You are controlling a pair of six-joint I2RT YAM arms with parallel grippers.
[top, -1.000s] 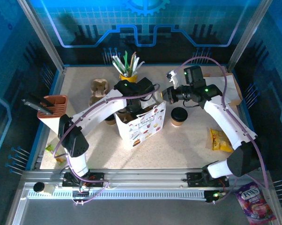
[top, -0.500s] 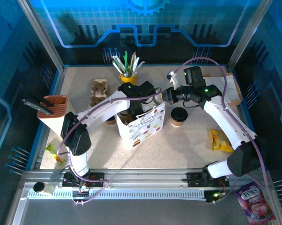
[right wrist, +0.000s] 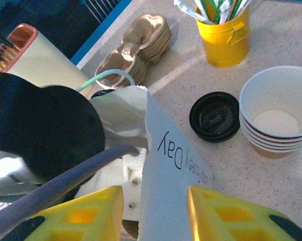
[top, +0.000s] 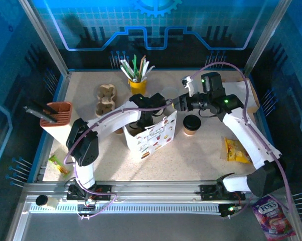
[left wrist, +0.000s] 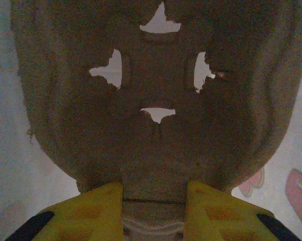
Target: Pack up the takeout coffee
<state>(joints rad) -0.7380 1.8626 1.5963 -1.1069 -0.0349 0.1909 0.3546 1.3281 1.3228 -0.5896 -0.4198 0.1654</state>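
A kraft coffee cup (top: 191,124) with a black lid stands upright on the desk (top: 191,160) just right of centre in the overhead view, outside the white paper bag (top: 153,134) and just beside its right-hand face. The bag stands open at mid-frame, and the left arm reaches down into its mouth. In the left wrist view the left end effector (left wrist: 153,190) has its yellow fingers set narrow on the near edge of a pulp cup carrier (left wrist: 156,150), with white bag wall showing at either side. The right end effector (right wrist: 156,193) stands partly open. In its own view the bag's printed rim runs up between the two fingers, with a gap beside the left one. At the right of that view are a black lid (right wrist: 214,116) on the desk, a stack of lidless cups (right wrist: 275,113) and a yellow cup of utensils (right wrist: 225,37). No cup shows under that lid.
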